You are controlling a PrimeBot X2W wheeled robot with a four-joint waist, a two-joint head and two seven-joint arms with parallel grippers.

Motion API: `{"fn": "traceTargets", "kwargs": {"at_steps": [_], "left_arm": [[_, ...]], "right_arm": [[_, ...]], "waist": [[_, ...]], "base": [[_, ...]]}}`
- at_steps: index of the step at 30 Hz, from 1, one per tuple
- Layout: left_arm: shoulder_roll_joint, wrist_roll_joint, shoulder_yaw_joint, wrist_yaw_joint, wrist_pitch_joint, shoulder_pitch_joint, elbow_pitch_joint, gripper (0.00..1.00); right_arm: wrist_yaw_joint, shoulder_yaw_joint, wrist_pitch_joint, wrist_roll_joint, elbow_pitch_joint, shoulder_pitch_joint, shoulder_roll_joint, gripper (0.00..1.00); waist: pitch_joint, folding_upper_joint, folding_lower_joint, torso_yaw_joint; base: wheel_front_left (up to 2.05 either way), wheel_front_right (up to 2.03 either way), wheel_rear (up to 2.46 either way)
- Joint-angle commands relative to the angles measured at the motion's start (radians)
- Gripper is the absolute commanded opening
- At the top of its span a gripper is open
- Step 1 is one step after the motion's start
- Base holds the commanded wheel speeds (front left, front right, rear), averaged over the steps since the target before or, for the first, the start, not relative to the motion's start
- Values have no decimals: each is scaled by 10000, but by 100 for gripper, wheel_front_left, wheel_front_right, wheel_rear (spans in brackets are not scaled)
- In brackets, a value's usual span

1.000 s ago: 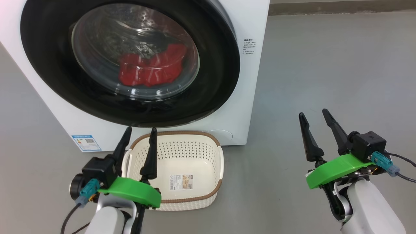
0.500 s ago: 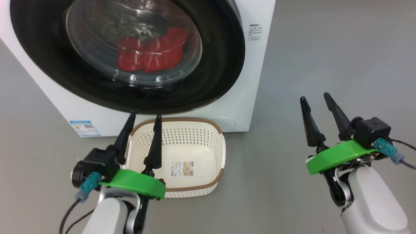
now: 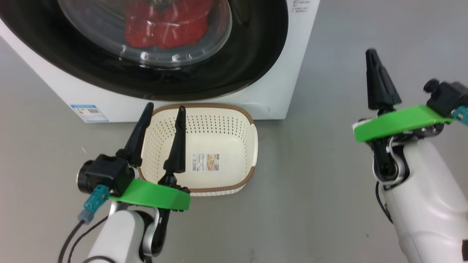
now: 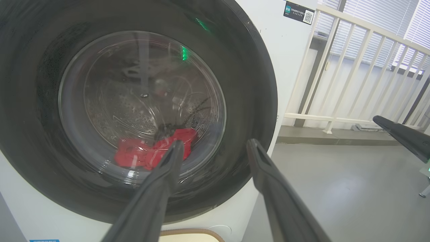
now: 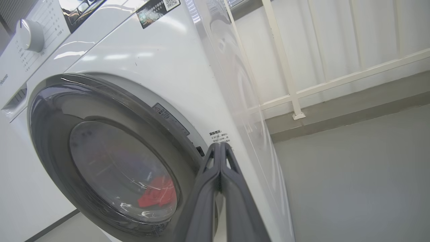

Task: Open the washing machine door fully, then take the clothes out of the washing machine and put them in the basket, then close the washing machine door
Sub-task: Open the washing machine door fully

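The washing machine (image 3: 278,98) stands ahead, and its door (image 3: 259,44) with the glossy black rim is closed. Behind the glass lie the red clothes (image 3: 164,25), which the wrist views also catch (image 4: 151,153) (image 5: 158,196). On the floor before the machine sits the cream basket (image 3: 219,128), holding nothing. My left gripper (image 3: 164,107) hovers open over the basket's near left rim and points at the door (image 4: 248,101). Out to the right of the machine, my right gripper (image 3: 372,54) is shut on nothing. Its joined fingertips (image 5: 220,144) point toward the door's right edge (image 5: 50,134).
Grey floor (image 3: 310,182) spreads to the right of the machine and basket. A white railing (image 4: 352,67) runs behind the machine on the right. A blue label (image 3: 89,112) sits low on the machine's front, and a control knob (image 5: 29,35) sits at its top.
My right gripper's fingers have closed together and the arm has moved toward the machine. The head camera has tipped down, shifting the whole picture upward. The left gripper stays open over the basket.
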State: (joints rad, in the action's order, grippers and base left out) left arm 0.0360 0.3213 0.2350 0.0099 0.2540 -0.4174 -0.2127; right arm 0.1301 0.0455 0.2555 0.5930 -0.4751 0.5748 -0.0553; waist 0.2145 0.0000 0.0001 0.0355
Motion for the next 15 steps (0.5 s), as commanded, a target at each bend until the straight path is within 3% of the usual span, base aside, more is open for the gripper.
{"fn": "traceTargets", "kwargs": {"at_steps": [1, 8, 15], "left_arm": [[143, -131, -248, 27, 78, -352, 349, 100], [143, -197, -201, 28, 78, -560, 598, 100], [143, -331, -230, 19, 78, -717, 797, 100]], "right_arm": [[6, 231, 63, 328, 117, 490, 51, 0], [6, 414, -92, 1577, -514, 1701, 51, 0], [6, 459, -994, 2670, -647, 2691, 32, 0]], "waist": [[407, 0, 0, 50], [986, 0, 0, 217], [1642, 0, 0, 461]], "base": [[0, 0, 0], [0, 0, 0], [0, 0, 0]]}}
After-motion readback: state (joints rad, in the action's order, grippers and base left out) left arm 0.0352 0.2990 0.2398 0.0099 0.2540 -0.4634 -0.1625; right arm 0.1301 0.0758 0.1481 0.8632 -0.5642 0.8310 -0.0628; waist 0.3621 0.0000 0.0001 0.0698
